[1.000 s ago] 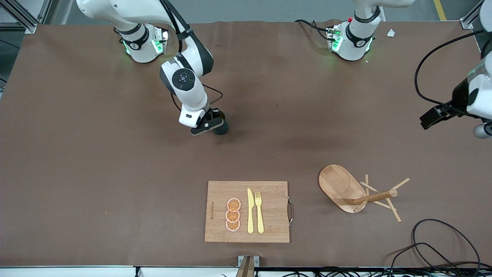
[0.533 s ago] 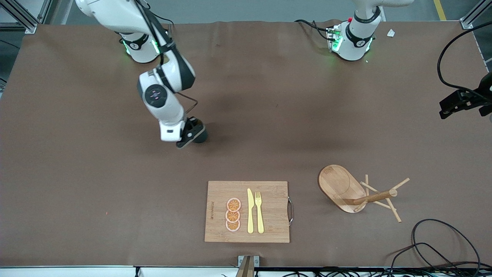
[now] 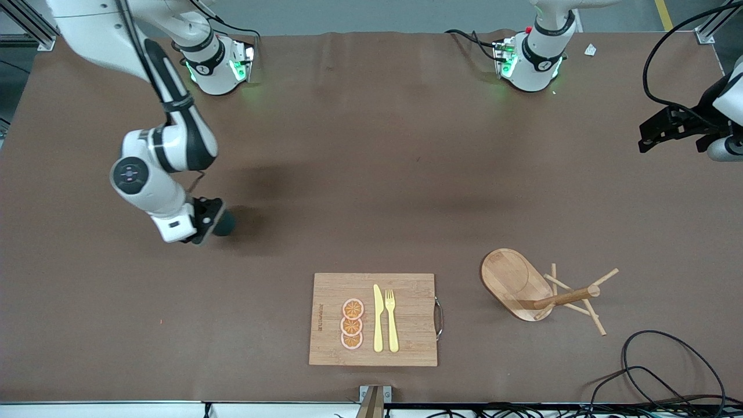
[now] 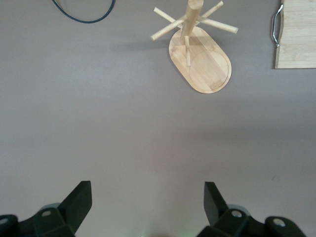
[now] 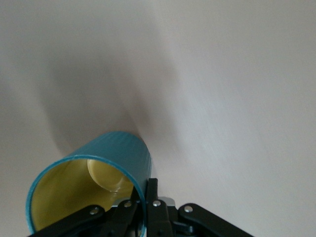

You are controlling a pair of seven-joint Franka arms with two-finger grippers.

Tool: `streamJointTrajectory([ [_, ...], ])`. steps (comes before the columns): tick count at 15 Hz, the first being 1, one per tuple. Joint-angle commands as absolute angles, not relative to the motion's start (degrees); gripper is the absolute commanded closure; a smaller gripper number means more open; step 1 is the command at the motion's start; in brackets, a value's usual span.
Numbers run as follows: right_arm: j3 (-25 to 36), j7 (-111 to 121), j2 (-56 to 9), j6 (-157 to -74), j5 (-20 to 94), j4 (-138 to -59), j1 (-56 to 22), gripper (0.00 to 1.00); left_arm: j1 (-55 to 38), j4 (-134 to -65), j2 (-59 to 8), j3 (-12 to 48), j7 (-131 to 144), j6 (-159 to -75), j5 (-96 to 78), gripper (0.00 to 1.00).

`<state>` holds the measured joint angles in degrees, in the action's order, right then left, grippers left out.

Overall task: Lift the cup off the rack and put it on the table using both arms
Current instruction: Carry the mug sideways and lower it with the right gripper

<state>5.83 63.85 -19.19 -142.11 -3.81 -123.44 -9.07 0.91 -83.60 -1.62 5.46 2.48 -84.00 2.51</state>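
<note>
Front view: R gripper clamped on rim of dark teal cylindrical cup, over brown table, right arm's end. L gripper wide, empty, above table near light wooden peg rack.

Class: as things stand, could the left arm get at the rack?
Probably yes. The left gripper is open and empty over bare table, with nothing between it and the rack, whose pegs are bare.
</note>
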Motion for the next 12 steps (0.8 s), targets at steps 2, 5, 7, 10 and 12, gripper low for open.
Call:
streamJointTrajectory([
  [2,4.5,76.8,-17.5,-146.1,-6.7,-126.6,-0.5,1.00,2.1,-85.6,0.3,6.0,2.0,-84.1,1.7,0.00],
  [5,4.5,81.9,-17.8,-147.6,-6.7,-126.7,3.0,1.00,2.1,-85.5,0.1,5.9,1.9,-84.8,1.6,0.00],
  [7,4.4,82.4,-17.9,-148.3,-6.7,-126.7,3.8,1.00,2.1,-85.6,0.1,5.9,1.8,-84.9,1.6,0.00],
  [10,4.3,82.4,-17.9,-148.4,-6.7,-126.7,3.8,1.00,2.2,-85.7,0.2,5.8,1.8,-84.7,1.5,0.00],
  [12,4.3,82.4,-18.0,-148.4,-6.7,-126.7,3.8,0.98,2.6,-85.8,0.2,5.9,2.5,-84.6,1.4,0.00],
])
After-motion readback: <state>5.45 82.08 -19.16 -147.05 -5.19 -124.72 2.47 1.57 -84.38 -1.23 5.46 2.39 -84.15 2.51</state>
